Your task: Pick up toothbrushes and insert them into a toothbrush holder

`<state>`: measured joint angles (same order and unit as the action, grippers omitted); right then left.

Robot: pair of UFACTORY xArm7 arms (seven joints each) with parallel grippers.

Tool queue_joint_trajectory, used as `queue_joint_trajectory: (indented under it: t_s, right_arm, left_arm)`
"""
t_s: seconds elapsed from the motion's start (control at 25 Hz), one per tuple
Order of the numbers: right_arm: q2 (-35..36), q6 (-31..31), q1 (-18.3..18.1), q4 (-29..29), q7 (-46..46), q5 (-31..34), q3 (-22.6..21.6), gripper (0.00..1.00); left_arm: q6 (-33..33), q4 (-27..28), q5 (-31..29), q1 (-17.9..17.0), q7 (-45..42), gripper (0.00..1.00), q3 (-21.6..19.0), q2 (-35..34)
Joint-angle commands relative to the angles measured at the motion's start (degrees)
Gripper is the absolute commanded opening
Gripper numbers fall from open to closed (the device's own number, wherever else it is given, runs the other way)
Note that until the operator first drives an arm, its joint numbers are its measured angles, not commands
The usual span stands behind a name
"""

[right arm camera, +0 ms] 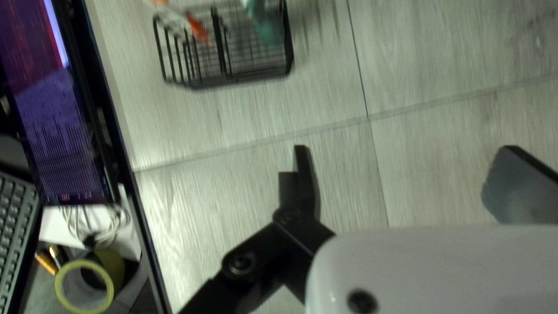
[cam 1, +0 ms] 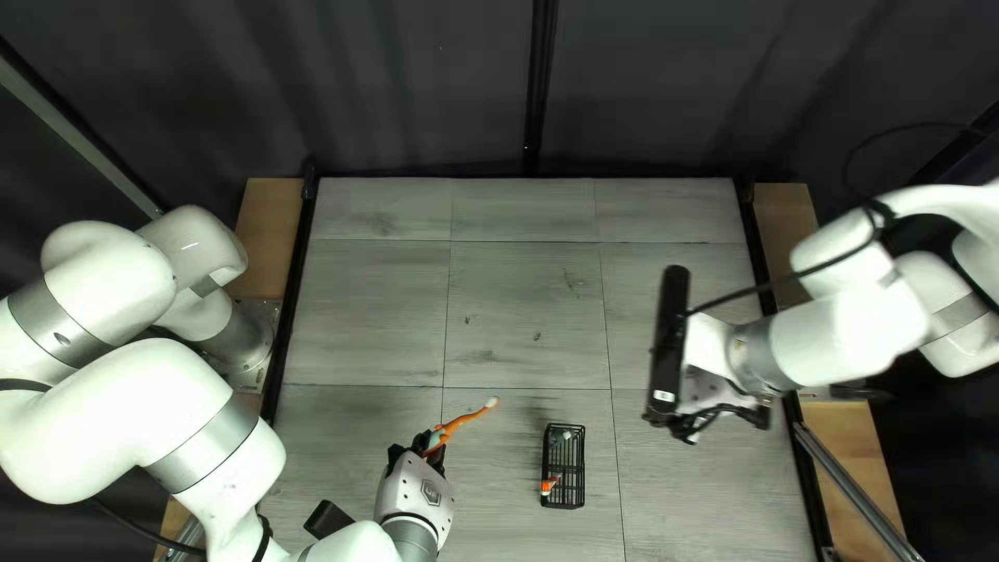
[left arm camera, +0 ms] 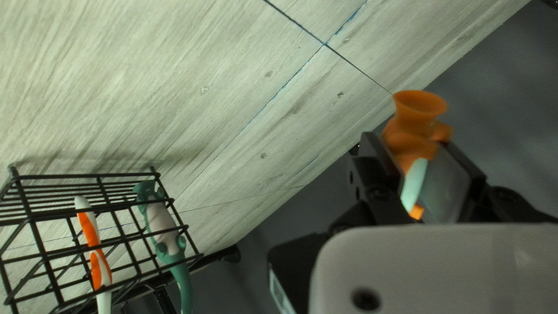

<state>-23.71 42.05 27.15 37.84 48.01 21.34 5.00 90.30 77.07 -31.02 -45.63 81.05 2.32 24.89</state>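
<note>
Curtain (cam 1: 364,94): dark and wavy, with a black pole (cam 1: 541,83) near its middle
Tabletop (cam 1: 526,302): pale gray, big squares, thin lines, small dark spots
Wood (cam 1: 276,224): brown, on both sides
Screen (right arm camera: 49,122): lit, near a keyboard (right arm camera: 14,215), white cords (right arm camera: 96,224) and yellow-green tape roll (right arm camera: 115,267)
Light: soft shine on the tabletop
</note>
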Motion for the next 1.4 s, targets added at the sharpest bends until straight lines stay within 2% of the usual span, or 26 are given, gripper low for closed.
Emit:
queue_joint_trajectory:
  t_s: [0.04,0.08,0.16,0.4,0.48,0.56,0.68,0.84,1.04,1.16,1.4]
  right_arm:
    - [7.6,-6.5,-0.2,5.1,-5.6,0.4,2.8,1.00]
    - [10.1,-8.3,-0.1,6.8,-7.7,-0.5,3.5,1.00]
    - [13.5,-7.4,1.1,10.8,-12.7,-4.4,4.4,1.00]
    - [13.5,-7.4,1.1,10.8,-12.7,-4.4,4.4,1.00]
    - [9.0,-10.3,0.2,4.7,-9.3,-0.4,2.8,1.00]
    - [7.8,-14.3,-1.2,2.0,-6.0,3.7,1.4,1.00]
    - [8.4,-18.5,-2.0,1.1,-5.4,7.0,1.2,1.00]
    - [11.5,-23.5,-1.9,2.0,-9.6,7.0,3.2,1.00]
    - [16.4,-28.9,0.9,3.4,-22.7,-3.3,7.8,1.00]
    - [18.3,-30.2,3.1,4.3,-34.2,-14.1,10.9,1.00]
    - [23.0,-29.8,2.8,8.8,-48.2,-28.5,11.8,1.00]
  left_arm:
    - [0.0,0.0,0.0,0.0,0.0,0.00,0.0,0.0]
    - [0.0,0.0,0.0,0.0,0.0,0.00,0.0,0.0]
    - [0.0,0.0,0.0,0.0,0.0,0.00,0.0,0.0]
    - [0.0,0.0,0.0,0.0,0.0,0.00,0.0,0.0]
    - [0.0,0.0,0.0,0.0,0.0,0.00,0.0,0.0]
    - [0.0,0.0,0.0,0.0,0.0,0.00,0.0,0.0]
    - [0.0,0.0,0.0,0.0,0.0,0.00,0.0,0.0]
    - [0.0,0.0,0.0,0.0,0.0,0.00,0.0,0.0]
    - [0.0,0.0,0.0,0.0,0.0,0.00,0.0,0.0]
    - [0.0,0.0,0.0,0.0,0.0,0.00,0.0,0.0]
    - [0.0,0.0,0.0,0.0,0.0,0.00,0.0,0.0]
